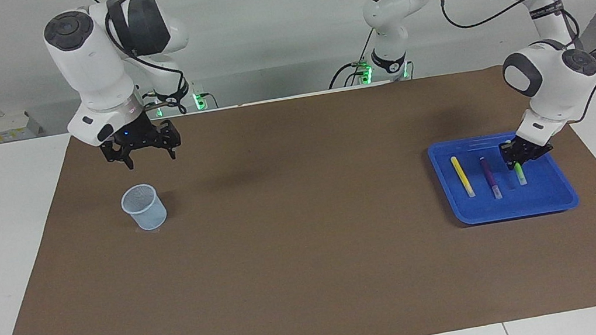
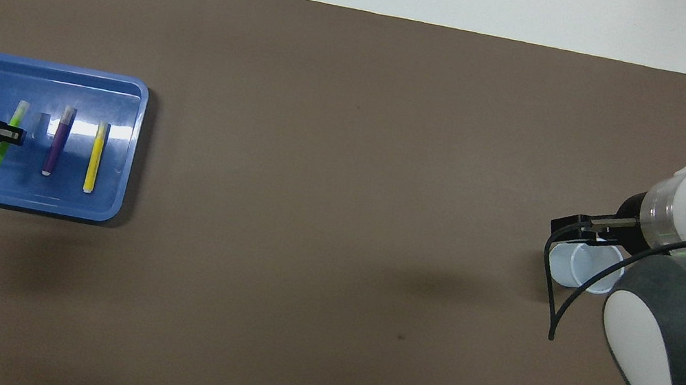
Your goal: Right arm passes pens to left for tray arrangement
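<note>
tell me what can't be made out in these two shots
- Whether the green pen already rests on the tray floor: the shut left gripper covers its upper end in the facing view.
- Cup far rim, overhead view: the open right gripper overlaps it.
- Right arm, overhead view: cut off by the frame edge.

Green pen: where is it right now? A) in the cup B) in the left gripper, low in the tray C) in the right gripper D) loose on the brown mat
B: the left gripper is shut on the green pen, low in the tray beside the purple pen; the right gripper hangs open and empty.
</note>
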